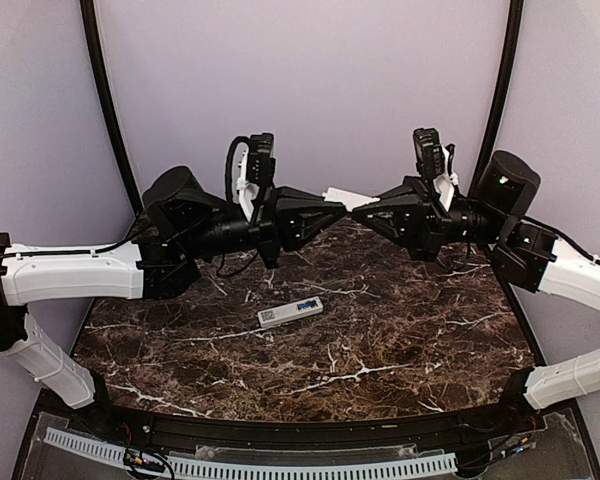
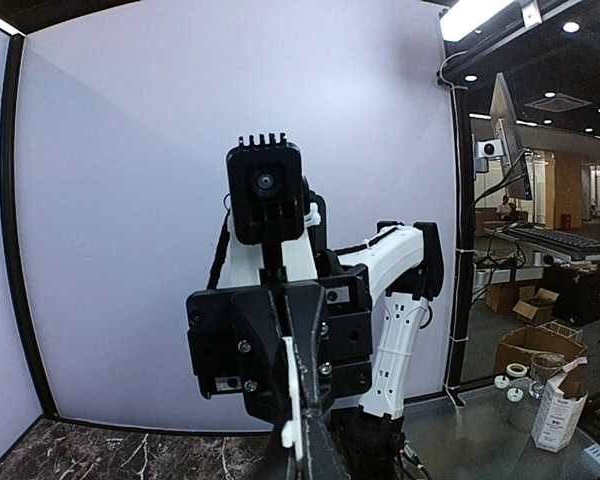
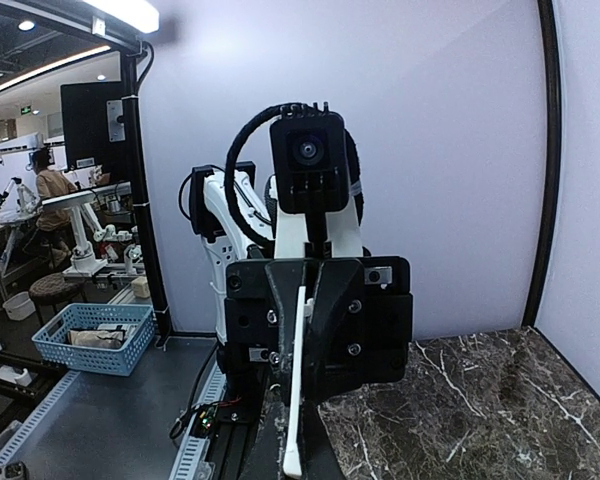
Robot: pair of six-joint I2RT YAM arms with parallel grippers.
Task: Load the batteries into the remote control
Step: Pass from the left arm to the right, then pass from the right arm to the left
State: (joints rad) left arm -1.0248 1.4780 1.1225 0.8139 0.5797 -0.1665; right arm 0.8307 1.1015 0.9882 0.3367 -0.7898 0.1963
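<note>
Lying askew, white remote control (image 1: pixel 276 316) showing blue batteries (image 1: pixel 304 306).

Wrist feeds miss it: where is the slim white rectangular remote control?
Top view: the slim white remote control lies on the dark marble table, just left of centre, below the left gripper and right gripper meeting aloft.

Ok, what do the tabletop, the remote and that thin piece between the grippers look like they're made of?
Table: dark brown with white veins and a soft sheen; marble or a marble-print laminate, can't tell which.
Remote control: white, matte, moulded look; probably plastic.
Thin pale piece: white, rigid, straight and edge-thin in the wrist views; likely plastic too.
</note>
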